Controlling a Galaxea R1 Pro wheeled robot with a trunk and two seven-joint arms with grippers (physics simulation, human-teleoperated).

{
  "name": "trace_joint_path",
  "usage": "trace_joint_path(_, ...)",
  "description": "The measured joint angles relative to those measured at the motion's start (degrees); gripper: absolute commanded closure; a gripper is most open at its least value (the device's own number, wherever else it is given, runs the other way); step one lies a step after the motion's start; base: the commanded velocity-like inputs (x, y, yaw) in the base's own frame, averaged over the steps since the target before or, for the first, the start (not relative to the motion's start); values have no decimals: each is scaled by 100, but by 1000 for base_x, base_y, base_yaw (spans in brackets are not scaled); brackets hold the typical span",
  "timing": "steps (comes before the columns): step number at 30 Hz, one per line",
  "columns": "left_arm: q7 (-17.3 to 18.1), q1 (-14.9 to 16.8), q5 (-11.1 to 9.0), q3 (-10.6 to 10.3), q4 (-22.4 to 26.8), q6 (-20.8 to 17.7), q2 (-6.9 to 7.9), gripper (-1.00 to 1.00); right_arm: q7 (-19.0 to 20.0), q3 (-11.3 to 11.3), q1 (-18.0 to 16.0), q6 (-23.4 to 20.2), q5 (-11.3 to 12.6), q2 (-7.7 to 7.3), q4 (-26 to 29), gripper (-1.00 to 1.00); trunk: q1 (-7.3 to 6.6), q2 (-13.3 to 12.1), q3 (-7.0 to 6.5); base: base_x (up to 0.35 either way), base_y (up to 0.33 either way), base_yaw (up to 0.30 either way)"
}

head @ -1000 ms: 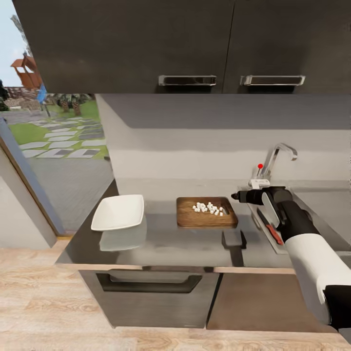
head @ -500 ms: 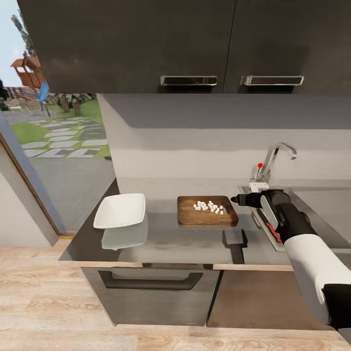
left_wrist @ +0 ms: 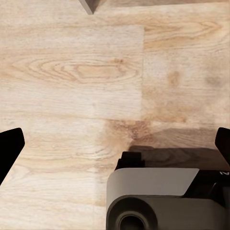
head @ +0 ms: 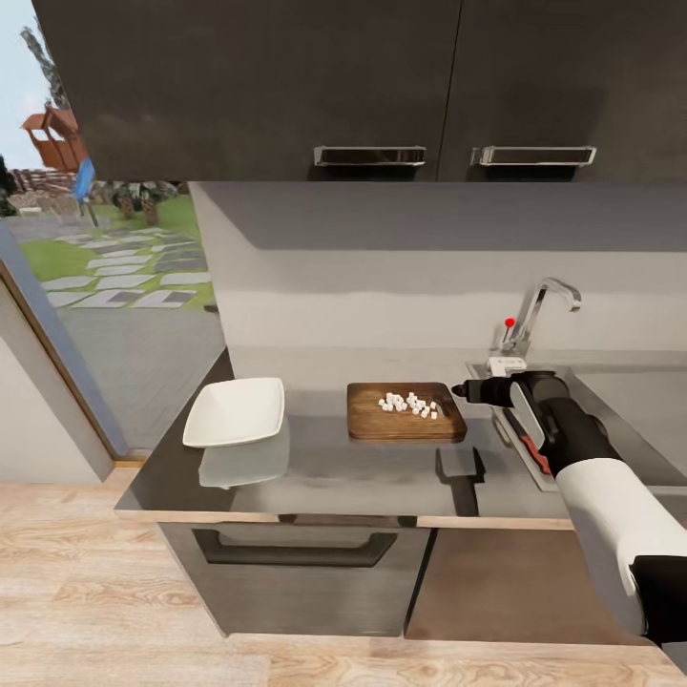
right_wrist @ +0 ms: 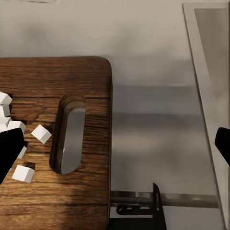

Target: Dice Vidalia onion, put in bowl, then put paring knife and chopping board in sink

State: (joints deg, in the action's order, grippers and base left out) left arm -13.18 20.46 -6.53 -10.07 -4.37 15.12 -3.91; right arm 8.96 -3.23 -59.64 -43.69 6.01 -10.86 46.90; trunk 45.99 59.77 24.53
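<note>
Head view puts you square to the counter [head: 382,468], a glossy grey top over dark cabinets. The chopping board [head: 405,412] lies flat near its middle, and the diced onion [head: 410,405] sits on it as a loose scatter of small white cubes toward the board's right half. Well to the left of the board, near the counter's left end, rests the white square bowl [head: 235,412], with nothing in it that you can see. To the right of the board is the sink [head: 630,401], with its chrome tap [head: 544,310] and red dot behind it. The paring knife [head: 530,444] lies at the sink's left edge, red handle toward you, partly covered by your right arm.

Your right hand [head: 462,388] hangs just past the board's right edge, pointing left toward it, clear of the knife. In the right wrist view its two dark fingertips [right_wrist: 9,153] sit at opposite edges of the frame, spread wide with nothing between them. Below them you see the board's slotted end [right_wrist: 69,134], a few onion cubes [right_wrist: 40,133] beside the slot, bare counter, and the sink's rim [right_wrist: 203,96] at the far side.

Your left hand [left_wrist: 115,143] is likewise spread wide, fingertips [left_wrist: 9,148] far apart and empty, facing the pale wooden floor [left_wrist: 72,72].
</note>
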Motion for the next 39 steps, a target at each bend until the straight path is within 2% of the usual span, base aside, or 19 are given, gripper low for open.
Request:
trace_joint_path(8, -1, 0, 0, 1, -1, 0, 0, -100, 0, 24, 0, 0, -22, -18, 6, -100, 0, 0, 1, 0, 0, 0)
trace_joint_path(13, -3, 0, 0, 2, -1, -7, -1, -100, 2, 28, 0, 0, -1, -167, 7, -100, 0, 0, 1, 0, 0, 0)
trace_joint_path(16, 0, 0, 0, 0, 0, -8, 0, -100, 1, 28, 0, 0, 11, -199, 7, -100, 0, 0, 1, 0, 0, 0)
trace_joint_path(25, -1, 0, 0, -1, -1, -9, 0, -100, 0, 23, 0, 0, 17, -215, 7, -100, 0, 0, 13, 0, 0, 0)
trace_joint_path(39, -1, 0, 0, 2, -2, -9, 1, -100, 0, 18, 0, 0, 26, -215, 7, -100, 0, 0, 119, 0, 0, 0)
